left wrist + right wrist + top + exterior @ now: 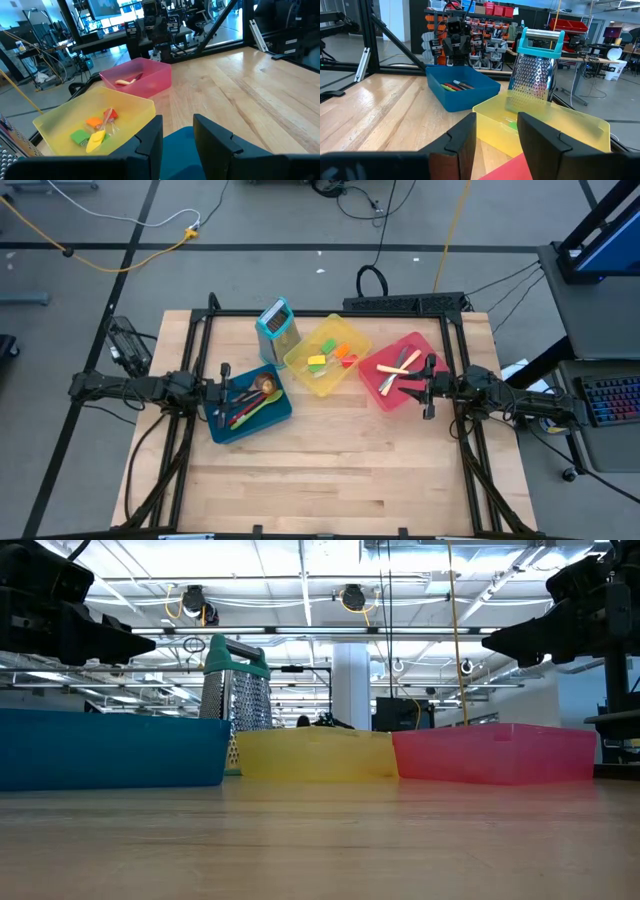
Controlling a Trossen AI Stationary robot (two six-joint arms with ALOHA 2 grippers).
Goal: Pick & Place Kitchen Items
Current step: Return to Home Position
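Spoons (pixel 250 404) are seen in the blue bin (pixel 236 432), spatulas (pixel 325 361) in the yellow bin (pixel 320 386) and knives (pixel 398 370) in the red bin (pixel 386 398), flanked at 9 and 3 o'clock by the spread, empty left gripper (pixel 178 123) and right gripper (pixel 497 121).

Seen low, the blue bin (pixel 110 748) hides its spoons (pixel 248 402).

From straight overhead we see the whole table (pixel 330 480), with the left arm (pixel 130 387) and right arm (pixel 520 402) at its sides. From table-top height we look level and close at the blue bin (pixel 110 748), yellow bin (pixel 315 755) and red bin (pixel 495 752) in a row. Our wrist cameras face each other: the left looks past the left gripper (pixel 177 120) from just over the blue bin toward the right arm, the right looks past the right gripper (pixel 496 117) from over the red bin toward the left arm, and all four views share the yellow bin.
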